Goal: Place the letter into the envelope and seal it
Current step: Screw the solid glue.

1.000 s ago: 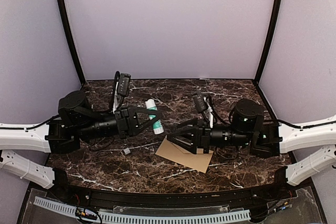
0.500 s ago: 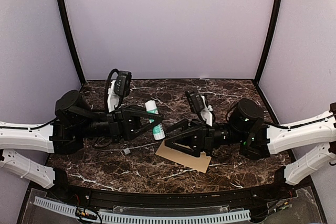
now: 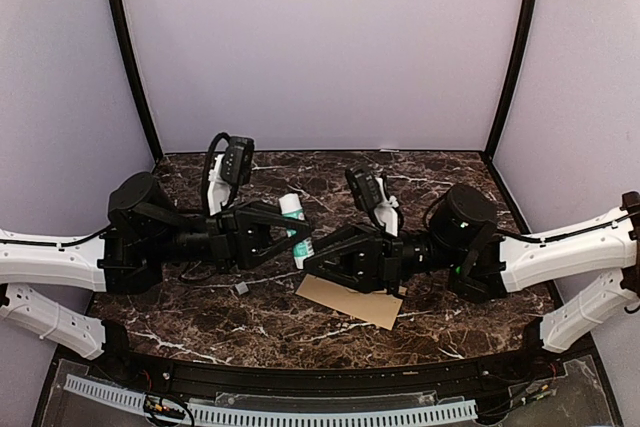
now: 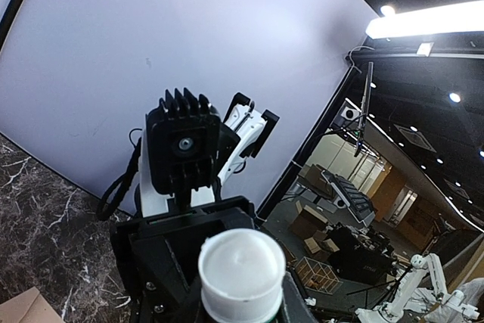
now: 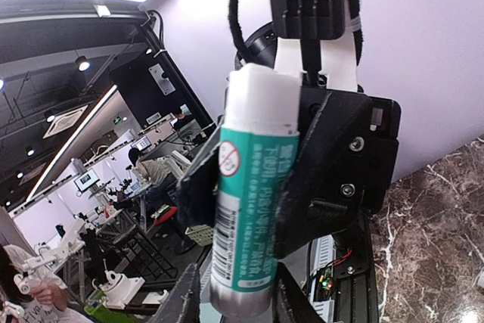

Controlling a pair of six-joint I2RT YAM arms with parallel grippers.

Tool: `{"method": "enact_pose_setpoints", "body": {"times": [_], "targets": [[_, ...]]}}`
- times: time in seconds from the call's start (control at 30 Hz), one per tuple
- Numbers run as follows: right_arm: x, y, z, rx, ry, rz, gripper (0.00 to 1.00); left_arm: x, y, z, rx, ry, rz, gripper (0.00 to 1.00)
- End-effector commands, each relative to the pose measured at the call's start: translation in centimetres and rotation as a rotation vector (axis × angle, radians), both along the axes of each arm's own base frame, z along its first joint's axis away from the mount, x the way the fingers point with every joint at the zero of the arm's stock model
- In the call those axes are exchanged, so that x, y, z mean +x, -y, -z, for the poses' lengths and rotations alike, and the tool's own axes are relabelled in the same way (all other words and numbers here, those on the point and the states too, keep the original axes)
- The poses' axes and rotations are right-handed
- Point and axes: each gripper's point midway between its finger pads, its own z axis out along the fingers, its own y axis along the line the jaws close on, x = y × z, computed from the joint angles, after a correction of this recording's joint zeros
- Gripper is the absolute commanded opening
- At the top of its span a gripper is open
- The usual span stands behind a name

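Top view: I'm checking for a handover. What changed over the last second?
The right end effector swung left and now straddles the lower end of the glue stick, still open. The left end effector kept gripping the stick, barely shifting. The envelope stayed put.

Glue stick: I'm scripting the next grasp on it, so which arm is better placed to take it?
Right, probably. The left gripper clamps the glue stick around its middle, while the right gripper is open, jaws flanking the stick's near end.
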Motion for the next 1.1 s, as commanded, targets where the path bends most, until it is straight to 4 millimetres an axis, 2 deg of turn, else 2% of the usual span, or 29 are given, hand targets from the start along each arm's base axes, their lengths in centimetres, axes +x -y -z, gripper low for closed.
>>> {"method": "enact_pose_setpoints", "body": {"times": [0.0, 0.2, 0.37, 0.7, 0.8, 0.83, 0.87, 0.9, 1.07], "targets": [[-0.5, 0.1, -1.9, 0.063, 0.019, -0.022, 0.26, -0.7, -0.4, -1.2, -0.045, 0.026, 0.023, 0.00], [-0.3, 0.1, -1.7, 0.058, 0.013, -0.007, 0.14, -0.6, -0.4, -1.1, -0.045, 0.027, 0.017, 0.00], [1.0, 0.3, -1.2, 0.031, -0.008, 0.055, 0.08, -0.1, -0.3, 0.1, -0.007, 0.014, -0.011, 0.00], [6.3, 0.5, 2.2, -0.216, -0.014, 0.339, 0.05, 2.2, 0.6, 4.9, 0.161, -0.012, -0.130, 0.00], [8.4, 0.8, 3.3, -0.314, 0.003, 0.462, 0.05, 3.5, 1.1, 6.1, 0.222, -0.030, -0.208, 0.00], [9.1, 0.9, 3.7, -0.351, 0.019, 0.502, 0.05, 4.0, 1.3, 7.2, 0.265, -0.042, -0.239, 0.00], [9.8, 1.0, 3.5, -0.373, 0.030, 0.539, 0.05, 4.2, 1.5, 7.2, 0.274, -0.045, -0.253, 0.00], [10.4, 1.2, 3.7, -0.403, 0.040, 0.575, 0.05, 4.7, 1.7, 8.3, 0.314, -0.062, -0.280, 0.00], [12.9, 1.3, 4.5, -0.522, 0.091, 0.712, 0.05, 6.3, 2.7, 10.0, 0.374, -0.141, -0.354, 0.00]]}}
